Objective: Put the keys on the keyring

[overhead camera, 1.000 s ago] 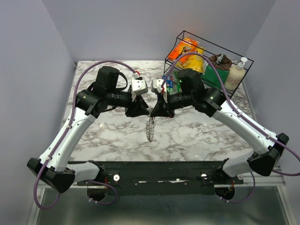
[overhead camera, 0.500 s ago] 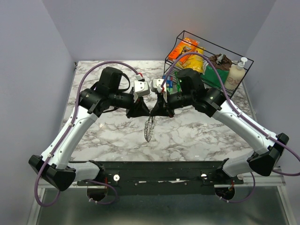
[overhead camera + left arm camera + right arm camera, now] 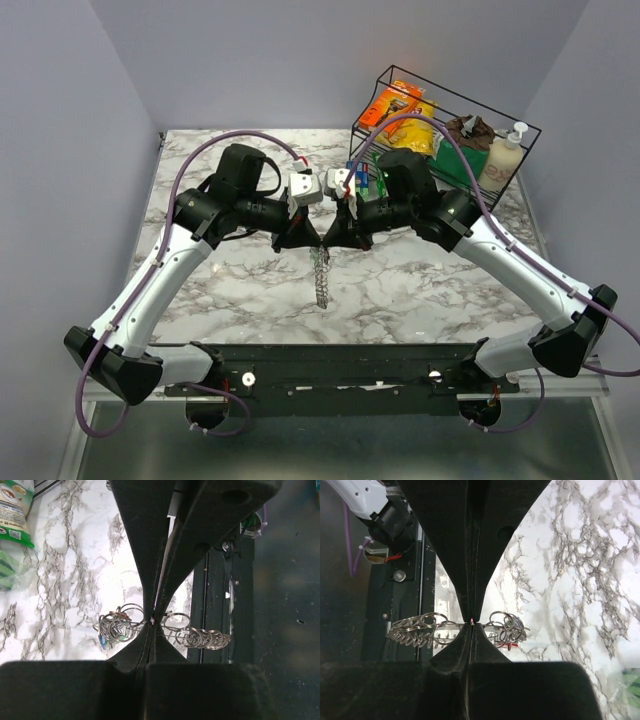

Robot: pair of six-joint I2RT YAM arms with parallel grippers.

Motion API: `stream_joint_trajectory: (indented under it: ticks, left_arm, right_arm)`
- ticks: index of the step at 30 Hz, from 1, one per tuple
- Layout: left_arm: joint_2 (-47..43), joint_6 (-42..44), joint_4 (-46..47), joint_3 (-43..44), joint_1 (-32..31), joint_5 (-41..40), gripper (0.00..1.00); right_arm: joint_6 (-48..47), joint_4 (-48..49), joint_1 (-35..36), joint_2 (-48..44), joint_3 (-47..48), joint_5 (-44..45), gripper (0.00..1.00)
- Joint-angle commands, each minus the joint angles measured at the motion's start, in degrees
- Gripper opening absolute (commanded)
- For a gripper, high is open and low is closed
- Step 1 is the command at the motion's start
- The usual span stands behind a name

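Above the marble table, left gripper and right gripper both pinch the keyring tight; uneven pulling could twist it open and spill its keys.

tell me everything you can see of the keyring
The keyring is a thin silver wire loop strung with many small shiny metal rings in overlapping bunches, with a red and a blue-green bit among them. It hangs below the left gripper and the right gripper, over the marble table; both have jaws shut on its wire from opposite sides.
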Motion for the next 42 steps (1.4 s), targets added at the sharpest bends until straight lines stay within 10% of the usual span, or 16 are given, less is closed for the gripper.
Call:
stream_joint_trajectory:
  ticks: [1,18,31,42]
  left_arm:
    - [-4.25,-5.08,10.66,-4.41,-0.35,-2.4,0.0]
    - [-16.21,-19.6,43.56,-19.89,-0.35,-1.97,0.0]
    - [-18.06,-25.76,54.38,-23.5,-0.35,1.29,0.0]
    - [-18.32,-26.9,56.31,-23.59,-0.35,3.84,0.0]
  right_arm:
    - [2.03,5.26,0.28,-3.08,-1.16,0.81,0.14]
    - [11.7,16.96,-7.81,-10.37,-8.19,-6.65,0.58]
    - [12.32,19.51,-8.51,-10.81,-9.34,-11.84,0.54]
    - [11.97,20.39,-8.69,-11.34,-10.66,-8.59,0.22]
